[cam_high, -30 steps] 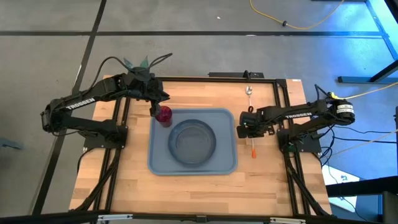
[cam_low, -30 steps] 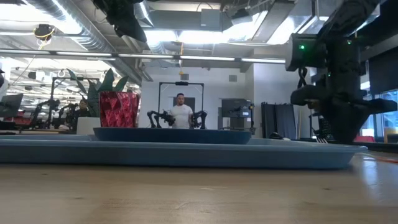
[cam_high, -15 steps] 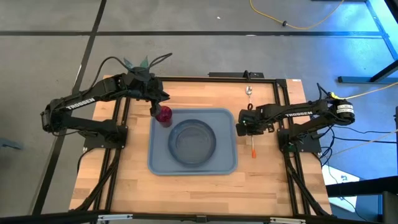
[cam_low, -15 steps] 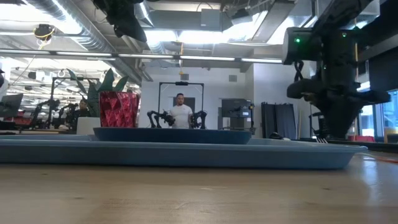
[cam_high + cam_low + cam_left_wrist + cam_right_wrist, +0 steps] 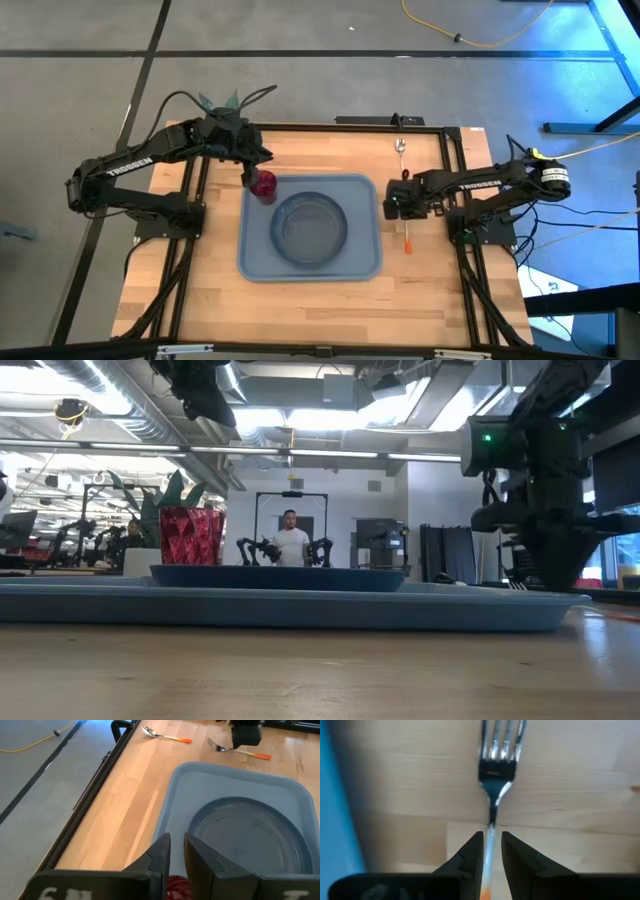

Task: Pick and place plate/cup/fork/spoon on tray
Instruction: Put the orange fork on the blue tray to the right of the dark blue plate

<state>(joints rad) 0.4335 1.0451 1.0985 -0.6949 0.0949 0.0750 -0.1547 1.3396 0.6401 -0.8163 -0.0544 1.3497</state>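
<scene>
Fork (image 5: 496, 767): flat on the table just beside the tray's (image 5: 369, 262) right edge, tines toward the far side, orange handle toward the near side. Right gripper (image 5: 491, 851): down over the neck, 2 fingers nearly closed on either side of the stem; actual grip cannot be confirmed. Plate (image 5: 311, 226): centred in the tray. Cup (image 5: 263, 184): upright in the tray's far-left corner. Left gripper (image 5: 174, 857): directly above the cup, narrow gap between fingers, nothing held. Spoon (image 5: 400, 149): on the table, beyond the fork.
</scene>
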